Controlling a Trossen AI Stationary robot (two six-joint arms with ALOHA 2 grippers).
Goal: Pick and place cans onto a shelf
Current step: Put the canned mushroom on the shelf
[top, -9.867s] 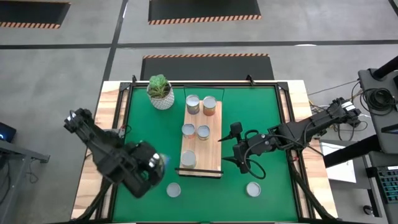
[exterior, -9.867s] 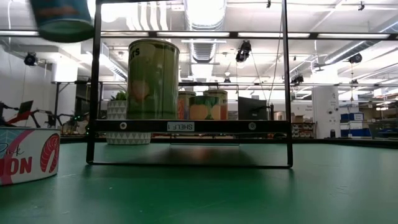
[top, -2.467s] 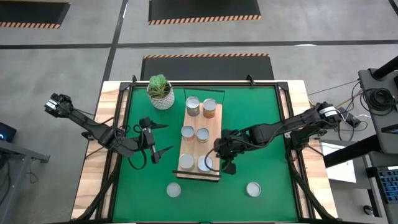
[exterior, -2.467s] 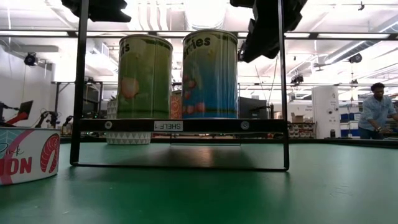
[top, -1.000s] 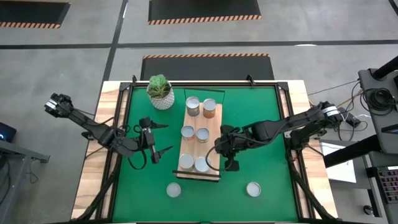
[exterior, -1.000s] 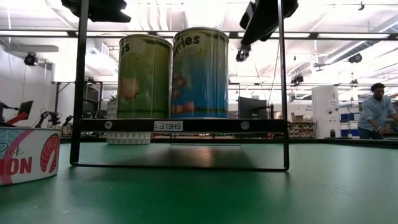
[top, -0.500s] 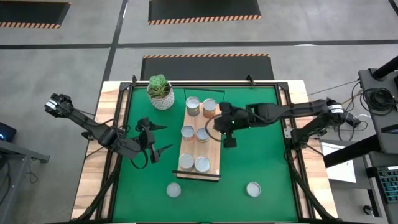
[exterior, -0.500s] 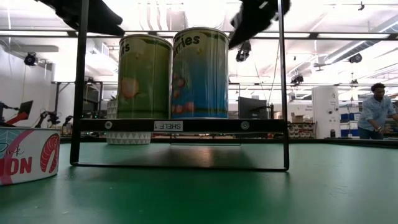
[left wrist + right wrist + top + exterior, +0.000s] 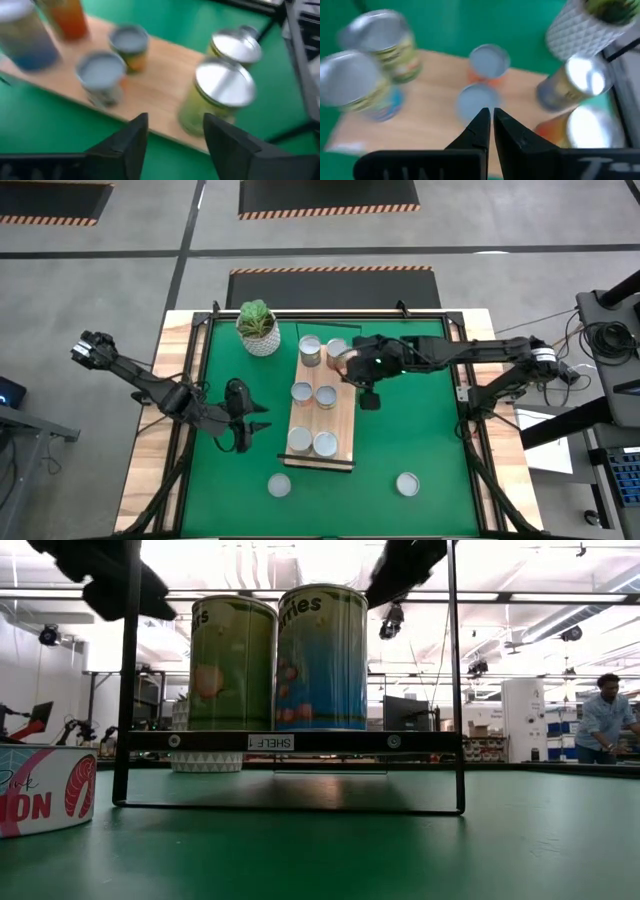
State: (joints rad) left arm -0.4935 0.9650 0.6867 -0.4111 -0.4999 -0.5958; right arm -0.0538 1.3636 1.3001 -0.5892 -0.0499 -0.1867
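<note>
Green mat [image 9: 410, 420] covers the table, workshop behind. Nearest: two loose cans [image 9: 279, 485] [image 9: 407, 483], upright, off the shelf [image 9: 342, 412]. Left gripper [image 9: 243, 430], fingers part-open and empty, is judged nearer to the first. Six cans stand on the shelf. Far end: right gripper [image 9: 367, 398], fingers closed, empty.

The room is bright. In the low view, long ceiling lights [image 9: 330, 560] shine white with glare, so the arms above look like black shapes. The green mat [image 9: 400, 850] up close is soft and blurry. Both wrist views are smeared. The cans [image 9: 225, 82] look fuzzy, and their silver tops shine. The high view is clear, with soft shadows.
</note>
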